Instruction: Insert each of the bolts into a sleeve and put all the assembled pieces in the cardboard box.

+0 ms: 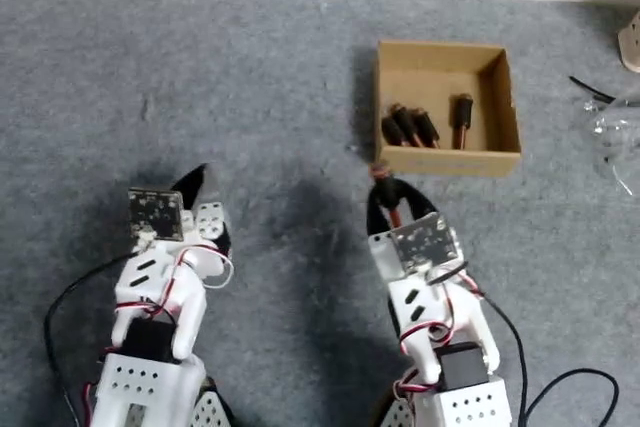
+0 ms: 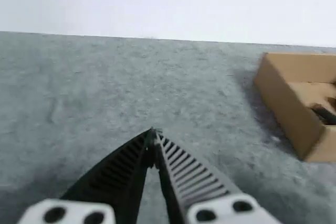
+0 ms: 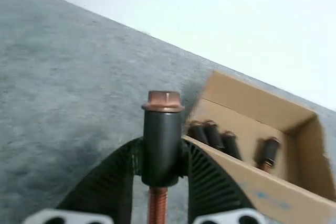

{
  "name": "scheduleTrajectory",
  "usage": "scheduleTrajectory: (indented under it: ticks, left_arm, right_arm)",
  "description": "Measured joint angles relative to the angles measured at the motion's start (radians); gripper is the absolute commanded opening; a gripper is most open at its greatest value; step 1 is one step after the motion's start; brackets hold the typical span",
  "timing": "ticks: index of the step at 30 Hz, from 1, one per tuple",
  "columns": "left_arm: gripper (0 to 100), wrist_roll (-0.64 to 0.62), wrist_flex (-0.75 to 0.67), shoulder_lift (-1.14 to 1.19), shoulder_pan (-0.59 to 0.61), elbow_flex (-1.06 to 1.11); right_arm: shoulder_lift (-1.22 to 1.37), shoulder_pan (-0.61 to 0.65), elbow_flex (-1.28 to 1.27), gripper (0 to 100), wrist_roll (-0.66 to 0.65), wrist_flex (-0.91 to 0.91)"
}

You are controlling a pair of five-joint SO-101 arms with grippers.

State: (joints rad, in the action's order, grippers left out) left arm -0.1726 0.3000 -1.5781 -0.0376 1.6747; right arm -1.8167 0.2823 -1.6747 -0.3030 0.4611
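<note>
Copper bolt (image 3: 163, 100), sleeve (image 3: 161, 129): pinched by right gripper (image 3: 163, 149).
Left gripper (image 2: 154, 136): jaws pressed together.
Risk: hitting cardboard box (image 3: 262, 192) wall ahead of jaws, slipping.

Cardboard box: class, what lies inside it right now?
Inside the cardboard box lie four assembled pieces: three side by side and one apart. The box's near wall hides the floor strip right behind it.

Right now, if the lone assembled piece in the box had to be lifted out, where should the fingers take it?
Probably its black sleeve, from straight above, squeezed across its width. The lone piece lies apart from the others with bare floor on both sides, and the cardboard box walls block a sideways approach.
</note>
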Motion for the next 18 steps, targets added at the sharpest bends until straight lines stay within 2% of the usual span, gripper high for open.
scheduleTrajectory:
  ticks: [3, 7, 11, 14, 18]
  left_arm:
    - [1, 0.0, 0.0, 0.0, 0.061, 0.0]
    - [1, 0.0, 0.0, 0.0, 0.084, 0.0]
    - [1, 0.0, 0.0, 0.0, 0.084, 0.0]
    - [1, 0.0, 0.0, 0.0, 0.084, 0.0]
    - [1, 0.0, 0.0, 0.0, 0.084, 0.0]
  right_arm:
    - [0.0, -0.061, 0.0, 0.5, 0.0, 0.0]
    - [0.0, -0.072, 0.0, 0.5, 0.0, 0.0]
    - [0.023, -0.083, 0.017, 0.5, 0.083, 0.0]
    - [0.146, -0.091, 0.087, 0.5, 0.127, 0.0]
    - [0.437, -0.086, 0.299, 0.5, 0.138, 0.0]
